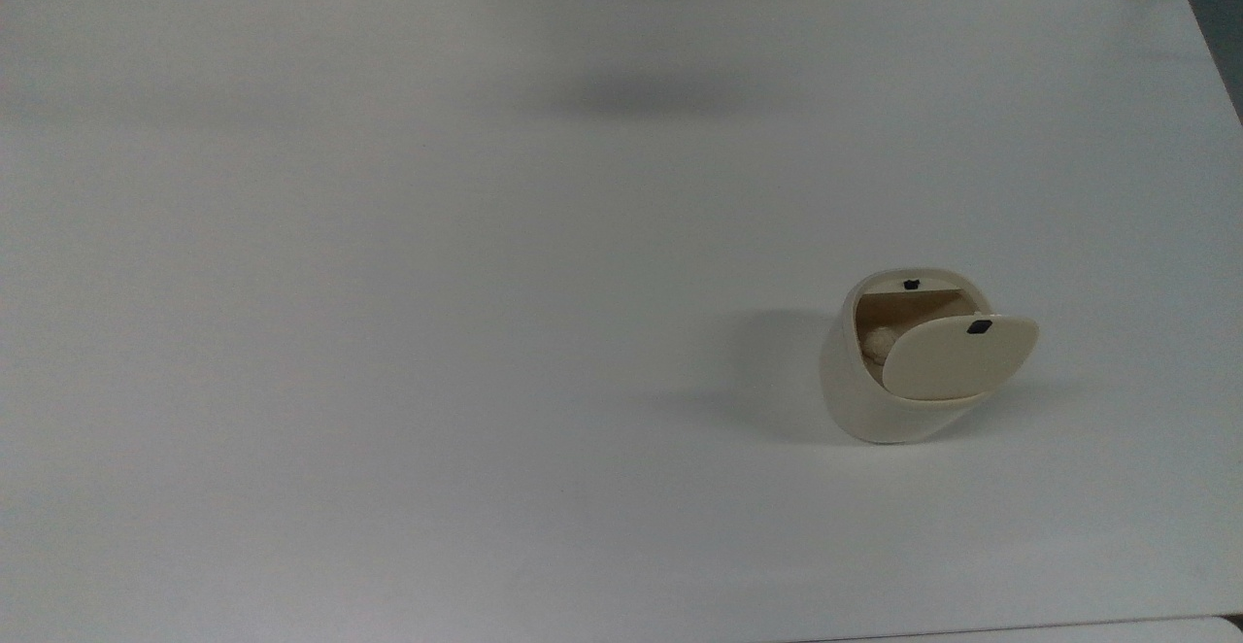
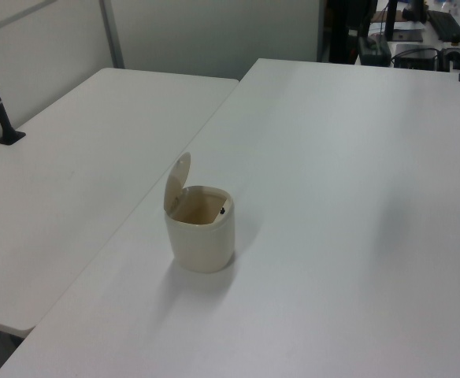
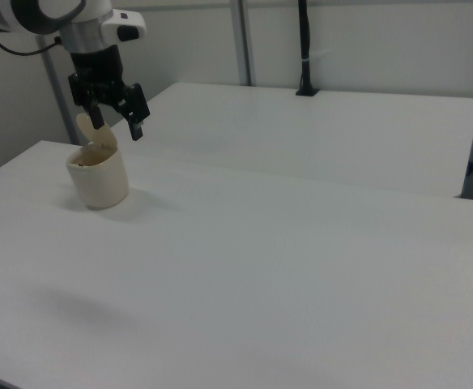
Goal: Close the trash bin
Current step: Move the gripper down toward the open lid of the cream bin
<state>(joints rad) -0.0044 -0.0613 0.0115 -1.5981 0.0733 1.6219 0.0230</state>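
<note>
A broad white table point(image 1: 388, 284) carries the trash bin point(image 1: 879, 400), low on the top view's right. The bin stands upright, cream, rounded; its lid point(image 1: 957, 356) is swung up, open mouth facing the top view's left. In the right view the gripper point(image 3: 117, 126) hangs spread wide, holding nothing.

The setting is an office-type robotics lab. Two plain white tables point(image 2: 348, 181) stand edge to edge in front of a bare partition wall point(image 3: 366, 40) with metal posts, and a black clamp-mounted pole point(image 3: 304, 49) is fixed to the rear table edge. A robot arm point(image 3: 66, 20) works above one table, and in the left view desks with cables and black equipment point(image 2: 419, 31) fill the background.
</note>
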